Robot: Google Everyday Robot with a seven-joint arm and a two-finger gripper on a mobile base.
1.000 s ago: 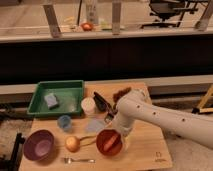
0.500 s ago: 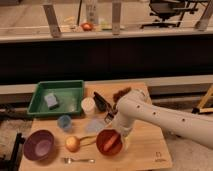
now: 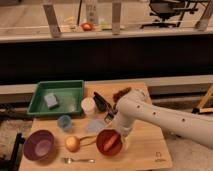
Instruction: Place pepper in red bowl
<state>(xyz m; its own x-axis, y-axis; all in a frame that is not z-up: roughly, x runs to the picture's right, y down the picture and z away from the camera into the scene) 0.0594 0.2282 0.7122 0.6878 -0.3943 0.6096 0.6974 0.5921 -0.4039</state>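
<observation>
The red bowl [image 3: 106, 148] stands on the wooden table [image 3: 145, 150] near the front edge, right of centre. The pepper [image 3: 111, 141], small and orange-red, lies inside the bowl, slanting up to the right. My gripper [image 3: 121, 133] hangs from the white arm that comes in from the right. It is at the bowl's upper right rim, just above the pepper's end. I cannot tell whether it touches the pepper.
A purple bowl [image 3: 39, 145], a yellowish ball [image 3: 73, 144] and a fork [image 3: 77, 160] lie left of the red bowl. A blue cup [image 3: 64, 122], a white cup [image 3: 88, 106], a dark packet [image 3: 101, 102] and a green tray [image 3: 37, 106] holding a blue sponge [image 3: 51, 101] stand behind.
</observation>
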